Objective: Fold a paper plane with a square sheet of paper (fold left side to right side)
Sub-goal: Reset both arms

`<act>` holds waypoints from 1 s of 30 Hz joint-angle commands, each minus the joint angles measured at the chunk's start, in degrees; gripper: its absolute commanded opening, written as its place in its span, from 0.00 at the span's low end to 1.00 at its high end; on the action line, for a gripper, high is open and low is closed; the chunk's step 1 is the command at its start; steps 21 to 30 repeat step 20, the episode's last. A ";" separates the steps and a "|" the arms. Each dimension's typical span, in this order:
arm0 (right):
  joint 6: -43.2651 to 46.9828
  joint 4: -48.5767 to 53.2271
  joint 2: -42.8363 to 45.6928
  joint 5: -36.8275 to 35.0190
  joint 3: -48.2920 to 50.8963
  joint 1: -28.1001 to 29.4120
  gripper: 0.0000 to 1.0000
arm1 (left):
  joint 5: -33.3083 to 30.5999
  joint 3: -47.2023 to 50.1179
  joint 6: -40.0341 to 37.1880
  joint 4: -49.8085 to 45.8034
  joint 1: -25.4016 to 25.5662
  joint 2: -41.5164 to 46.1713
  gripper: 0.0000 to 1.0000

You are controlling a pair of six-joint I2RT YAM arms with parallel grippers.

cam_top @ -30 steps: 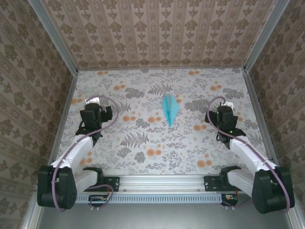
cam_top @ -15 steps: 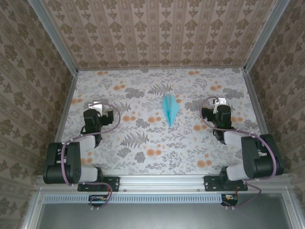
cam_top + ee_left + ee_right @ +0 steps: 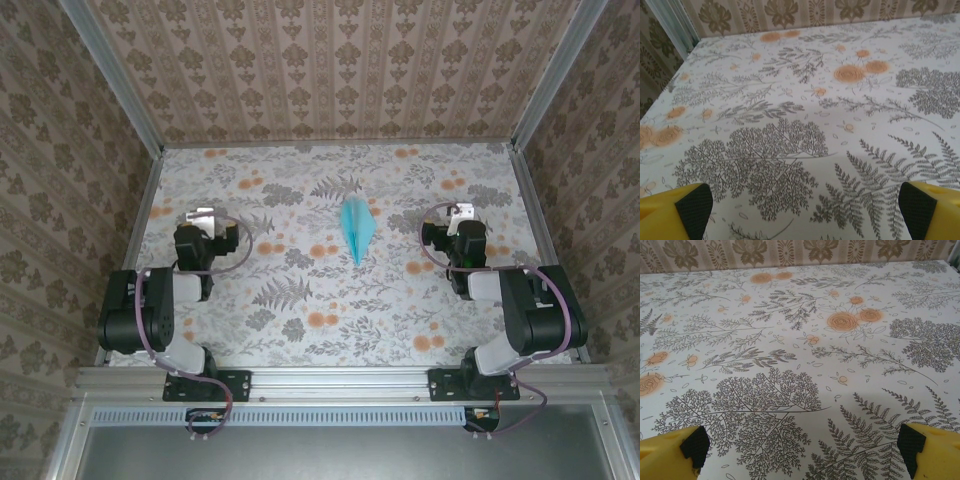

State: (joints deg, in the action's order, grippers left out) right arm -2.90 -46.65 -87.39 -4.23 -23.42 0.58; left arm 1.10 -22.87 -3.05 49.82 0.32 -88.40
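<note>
Change: both arms are swinging their elbows forward from the near edge toward the table, grippers nearly in place but a little lower than a second ago; the paper plane (image 3: pixel 356 229) is lying exactly where it was.
Meaning: the folding is looking finished, and the arms are probably parking.
Left end effector (image 3: pixel 805 212): fingers are standing spread wide, gripping nothing, hovering over the bare counter (image 3: pixel 400 300).
Right end effector (image 3: pixel 802 450): likewise spread and empty.
Plane position: lying flat mid-counter, between the two end effectors and well apart from both.
Plane heading: its long axis is running from far wall to near edge, with the sharper tip pointing toward the near edge.
</note>
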 commanded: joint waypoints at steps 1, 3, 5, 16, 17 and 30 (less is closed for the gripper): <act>0.94 -2.39 -0.19 0.35 0.22 0.26 1.00 | 0.40 -0.51 0.19 -1.20 -0.24 0.37 1.00; 1.06 -2.39 -0.18 0.15 0.22 0.48 1.00 | 0.07 -0.58 0.00 -1.38 0.10 0.38 1.00; 1.05 -2.39 -0.17 0.09 0.20 0.50 1.00 | 0.06 -0.51 -0.03 -1.33 0.04 0.38 1.00; 1.01 -2.21 -0.28 0.13 0.12 0.48 1.00 | 0.04 -0.51 -0.01 -1.31 0.11 0.37 1.00; 1.02 -2.28 -0.24 0.12 0.07 0.48 1.00 | 0.04 -0.52 0.05 -1.31 0.10 0.34 1.00; 1.09 -2.30 -0.15 0.10 0.14 0.50 1.00 | 0.04 -0.55 -0.03 -1.30 0.08 0.41 1.00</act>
